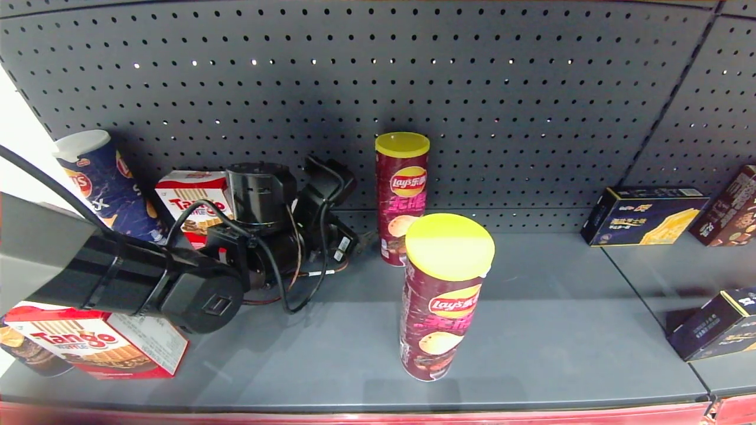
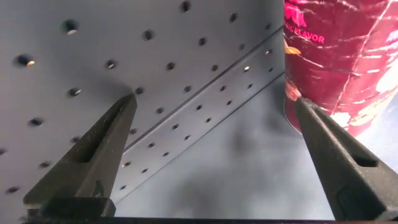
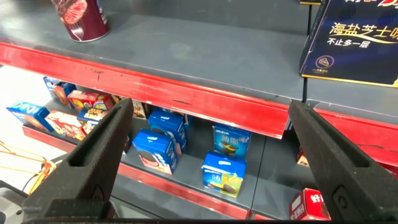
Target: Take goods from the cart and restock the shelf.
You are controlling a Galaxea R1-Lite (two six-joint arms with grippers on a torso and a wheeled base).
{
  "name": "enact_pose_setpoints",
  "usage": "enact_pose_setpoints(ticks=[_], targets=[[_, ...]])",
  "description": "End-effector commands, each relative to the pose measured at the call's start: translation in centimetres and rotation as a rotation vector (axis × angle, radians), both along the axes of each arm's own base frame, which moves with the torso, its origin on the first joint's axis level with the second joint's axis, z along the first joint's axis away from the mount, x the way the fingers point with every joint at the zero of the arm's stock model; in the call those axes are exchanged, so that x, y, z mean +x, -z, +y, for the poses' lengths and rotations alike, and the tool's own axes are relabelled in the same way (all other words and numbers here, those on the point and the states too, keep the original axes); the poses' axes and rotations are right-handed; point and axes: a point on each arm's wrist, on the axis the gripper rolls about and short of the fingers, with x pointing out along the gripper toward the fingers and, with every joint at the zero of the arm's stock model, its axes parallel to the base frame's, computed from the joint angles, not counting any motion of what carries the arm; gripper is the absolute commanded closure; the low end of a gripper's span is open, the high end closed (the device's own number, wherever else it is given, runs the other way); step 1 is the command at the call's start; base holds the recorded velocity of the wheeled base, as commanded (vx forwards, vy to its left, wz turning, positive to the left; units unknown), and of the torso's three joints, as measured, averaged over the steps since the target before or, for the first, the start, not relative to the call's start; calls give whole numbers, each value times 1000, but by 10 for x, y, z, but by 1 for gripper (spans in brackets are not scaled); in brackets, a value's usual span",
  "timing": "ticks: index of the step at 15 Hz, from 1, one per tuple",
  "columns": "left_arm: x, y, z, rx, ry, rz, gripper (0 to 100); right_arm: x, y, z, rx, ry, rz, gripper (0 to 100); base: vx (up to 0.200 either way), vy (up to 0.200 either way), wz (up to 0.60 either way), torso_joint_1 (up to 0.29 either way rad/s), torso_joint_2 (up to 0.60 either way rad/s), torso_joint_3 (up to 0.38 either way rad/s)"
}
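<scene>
Two maroon chip cans with yellow lids stand upright on the grey shelf (image 1: 561, 330). One can (image 1: 402, 198) is at the back by the pegboard, and the other (image 1: 442, 298) is nearer the front edge. My left arm's wrist (image 1: 266, 227) lies over the shelf just left of the back can. My left gripper (image 2: 214, 101) is open and empty, facing the pegboard, with that maroon can (image 2: 342, 56) beside one finger. My right gripper (image 3: 210, 106) is open and empty, out in front of the red shelf edge (image 3: 186, 93). A maroon can's base (image 3: 81, 18) shows on the shelf above it.
A blue chip can (image 1: 103, 183) leans at the back left beside a red-and-white wafer box (image 1: 192, 200). Another such box (image 1: 100, 345) lies at the front left. Dark blue boxes (image 1: 644, 215) (image 1: 714, 321) and a maroon box (image 1: 732, 206) sit at the right. Blue boxes (image 3: 155, 146) fill the lower shelf.
</scene>
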Motion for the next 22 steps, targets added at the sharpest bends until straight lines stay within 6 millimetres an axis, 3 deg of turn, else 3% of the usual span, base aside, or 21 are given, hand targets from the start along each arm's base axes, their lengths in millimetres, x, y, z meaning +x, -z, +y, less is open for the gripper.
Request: enact_pose_setpoints(ticks=[1,9,12,14,17,19,22], targets=[[2,3,-3,3,6,4,0,0,0,0,0,-1,-1,0,0,0,0,0,0,0],[-2,-2,-7,-5,18,-13,0,0,0,0,-1,1,1,0,0,0,0,0,0,0],[-28,-46,7,-55,-18,-111,0,0,0,0,-1,-1,1,0,0,0,0,0,0,0],[-51,-67,19,-81,-27,-158,0,0,0,0,-1,1,1,0,0,0,0,0,0,0],[-115,-95,44,-159,1,-225,0,0,0,0,-1,-1,1,0,0,0,0,0,0,0],[-146,-99,56,-193,18,-244,0,0,0,0,-1,-1,1,0,0,0,0,0,0,0],[-216,-91,93,-237,53,-306,0,0,0,0,-1,1,1,0,0,0,0,0,0,0]])
